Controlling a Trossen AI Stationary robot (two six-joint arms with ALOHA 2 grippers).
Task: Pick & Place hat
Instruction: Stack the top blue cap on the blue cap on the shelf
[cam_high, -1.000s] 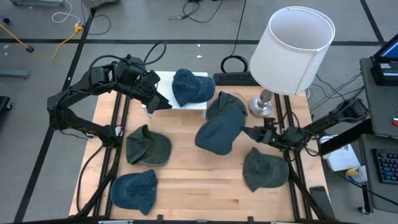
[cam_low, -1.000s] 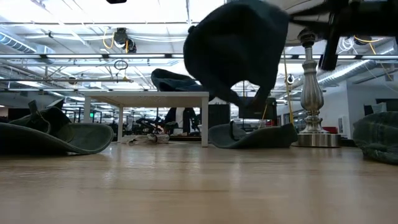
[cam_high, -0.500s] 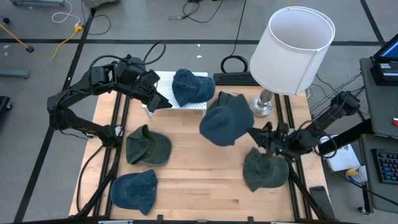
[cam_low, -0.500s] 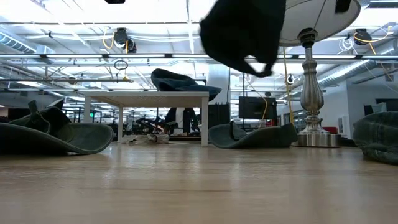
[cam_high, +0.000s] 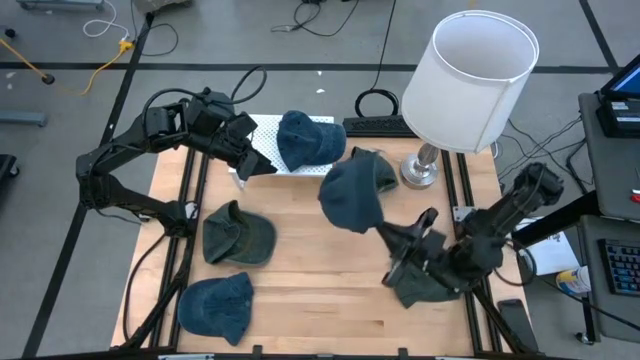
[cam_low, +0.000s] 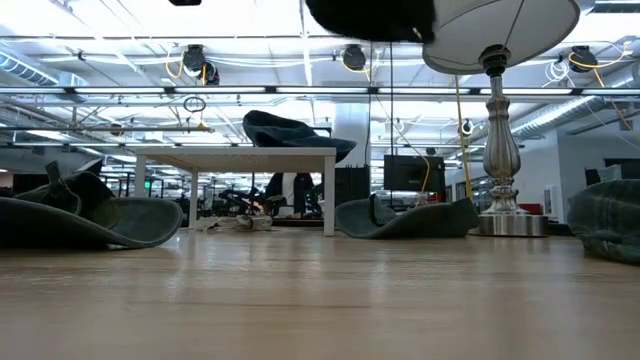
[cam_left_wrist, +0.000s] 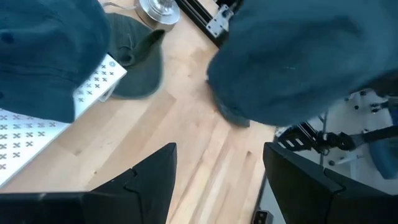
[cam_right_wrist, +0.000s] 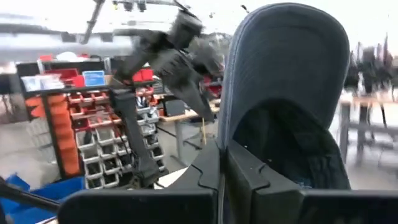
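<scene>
The right gripper (cam_high: 385, 232) has its jaws clamped on the brim of a dark blue fabric cap (cam_high: 352, 195), held in the air above the middle of the wooden tabletop (cam_high: 310, 270). The left gripper (cam_high: 258, 166) waits with jaws apart beside a white perforated platform (cam_high: 262, 135) carrying another blue cap (cam_high: 305, 138).
</scene>
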